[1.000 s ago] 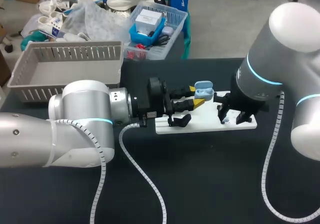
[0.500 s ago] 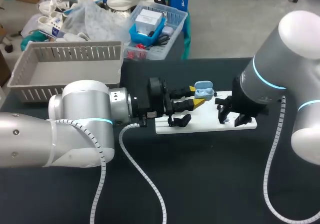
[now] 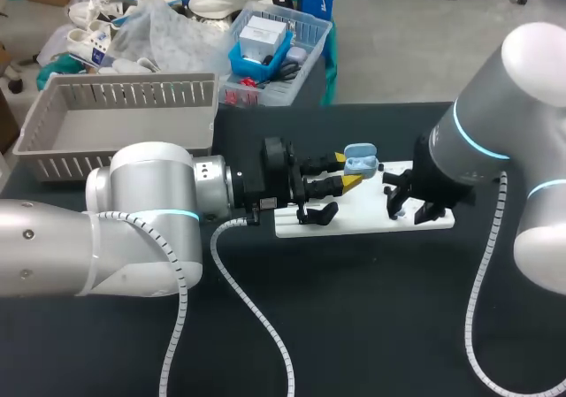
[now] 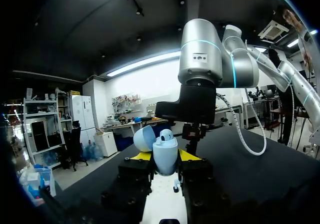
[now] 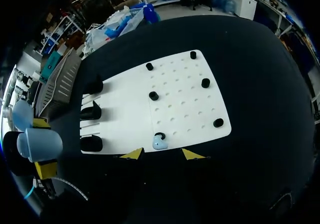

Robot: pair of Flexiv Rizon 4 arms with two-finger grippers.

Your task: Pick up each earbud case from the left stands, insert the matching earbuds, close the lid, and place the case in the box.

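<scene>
A light blue earbud case (image 3: 358,161) with its lid up is held above the left part of the white board (image 3: 354,222); my left gripper (image 3: 348,171) is shut on it. In the left wrist view the case (image 4: 164,151) sits between the yellow tips, lid (image 4: 144,138) tipped back, with something pale showing in its top. My right gripper (image 3: 408,209) hangs over the board's right part. Its wrist view shows the right gripper (image 5: 162,155) open, with a small blue earbud (image 5: 160,143) on a peg just ahead of the gap, untouched. The case (image 5: 40,144) appears there beyond the board's stand side.
A grey slatted basket (image 3: 115,114) stands at the table's back left. Black stands (image 5: 91,114) line the board's left edge and several black pegs (image 5: 205,83) dot its right half. The left arm's cable (image 3: 256,317) loops across the dark table in front.
My right arm's upper body has drifted slightly to the right, while its gripper stays over the same spot on the board. The left arm and the case have not moved.
</scene>
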